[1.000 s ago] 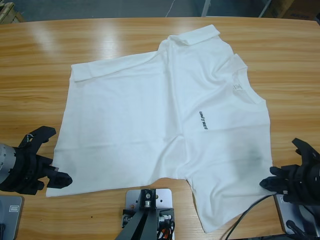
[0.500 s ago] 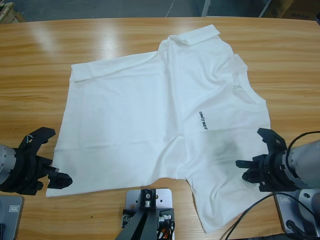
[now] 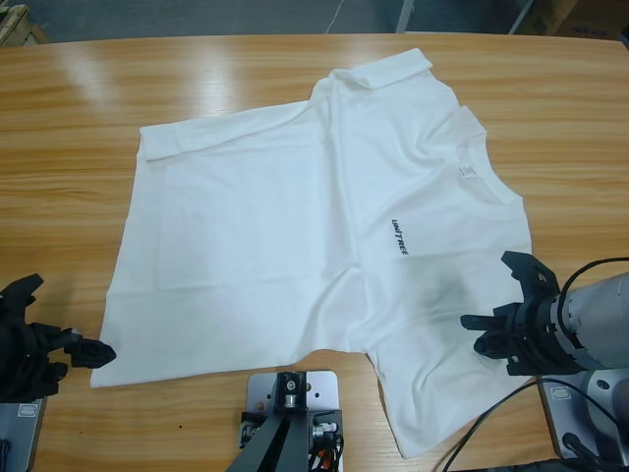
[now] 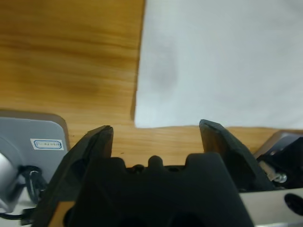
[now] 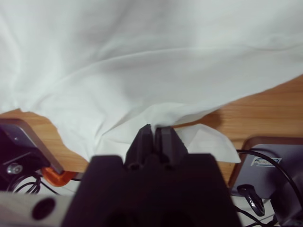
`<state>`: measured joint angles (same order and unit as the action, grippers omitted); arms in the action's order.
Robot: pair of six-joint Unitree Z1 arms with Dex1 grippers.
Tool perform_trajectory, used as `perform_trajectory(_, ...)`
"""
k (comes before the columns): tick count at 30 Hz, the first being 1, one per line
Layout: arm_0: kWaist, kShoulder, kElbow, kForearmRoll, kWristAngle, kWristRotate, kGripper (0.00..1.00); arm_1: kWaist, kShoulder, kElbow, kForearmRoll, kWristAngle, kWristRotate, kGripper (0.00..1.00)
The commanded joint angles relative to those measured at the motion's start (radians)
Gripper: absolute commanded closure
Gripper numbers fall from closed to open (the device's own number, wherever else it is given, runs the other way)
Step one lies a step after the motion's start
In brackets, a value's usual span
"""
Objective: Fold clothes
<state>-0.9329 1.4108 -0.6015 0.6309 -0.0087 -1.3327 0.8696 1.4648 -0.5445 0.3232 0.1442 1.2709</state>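
White T-shirt (image 3: 324, 236) spread flat across middle of wooden bench (image 3: 69, 128), dark lettering (image 3: 398, 237) right of centre. Left tool (image 4: 156, 135) at lower left of high view, jaws spread, just off shirt's bottom corner, gripping nothing. Right tool (image 5: 154, 135) at lower right, jaws closed, tips against bunched sleeve fabric

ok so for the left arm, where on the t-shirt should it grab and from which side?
Probably the hem corner of the T-shirt nearest the left end effector. It lies flat, the table bare on two sides, so come in low from the near table edge, open jaws straddling the corner. The right end effector looks shut at the sleeve edge.
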Motion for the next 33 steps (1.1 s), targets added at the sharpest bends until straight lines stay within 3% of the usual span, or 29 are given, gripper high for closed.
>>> perform_trajectory(1,-0.033,-0.027,0.163,-0.245,-0.032,-0.195,0.312,-0.008,-0.003,0.025,-0.013,-0.003,-0.011,1.000)
perform_trajectory(11,-0.052,-0.016,0.235,-0.340,-0.046,-0.265,0.343,-0.009,-0.006,0.026,-0.013,-0.009,-0.010,1.000)
perform_trajectory(16,-0.052,-0.012,0.282,-0.433,-0.044,-0.247,0.947,-0.009,-0.006,0.026,-0.017,-0.011,-0.010,1.000)
perform_trajectory(17,-0.052,-0.020,0.284,-0.433,-0.039,-0.247,1.000,-0.008,-0.006,0.026,-0.019,-0.011,-0.010,1.000)
perform_trajectory(28,-0.052,-0.023,0.249,-0.428,-0.030,-0.172,1.000,-0.009,-0.009,0.029,-0.031,-0.008,-0.011,1.000)
perform_trajectory(33,-0.056,-0.111,0.172,-0.227,-0.069,-0.180,1.000,-0.008,-0.061,-0.013,0.060,0.001,-0.010,1.000)
